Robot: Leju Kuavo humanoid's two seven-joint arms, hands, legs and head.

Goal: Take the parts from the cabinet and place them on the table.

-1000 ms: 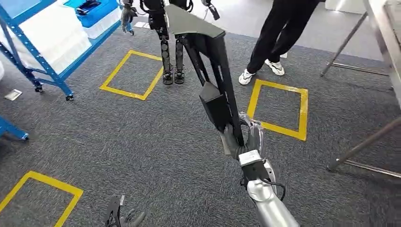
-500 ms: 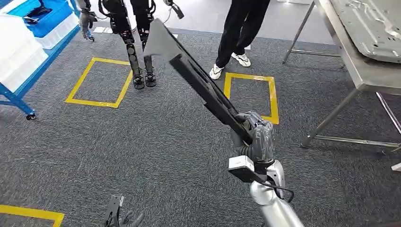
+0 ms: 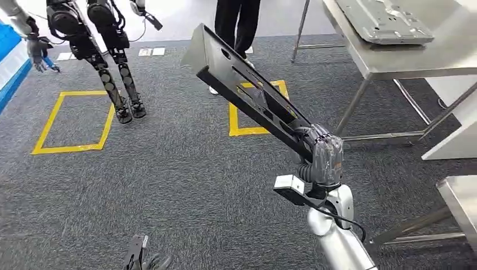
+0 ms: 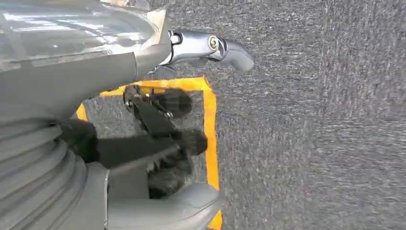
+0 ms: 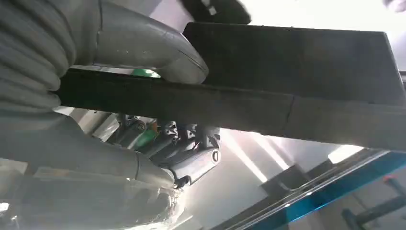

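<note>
Over the grey carpet: the right arm (image 3: 332, 236) rises from below, bent up at the wrist, with its right hand (image 3: 320, 151) held out in front of the body.
Right hand: its fingers are wrapped round the near end of one long black part (image 3: 247, 93); in the right wrist view the thick thumb (image 5: 158, 48) lies over the part's (image 5: 287, 72) dark edge.
Part: a single slotted black metal piece, held off the floor and slanting up and away from the hand toward the far left, its far end highest.
Left hand (image 4: 158, 143): hangs low above the carpet with nothing in it; the dark fingers are partly curled, and whether they count as spread or closed I cannot tell.
Surface: two steel tables stand to the right, well apart from the part, with one grey metal panel (image 3: 388, 22) lying on one of them.
Floor marks: two yellow tape squares (image 3: 73, 121) on the carpet.
Others: one second humanoid robot (image 3: 101, 50) stands at the far left, and one person's dark trouser legs (image 3: 236, 22) show beyond the part.
</note>
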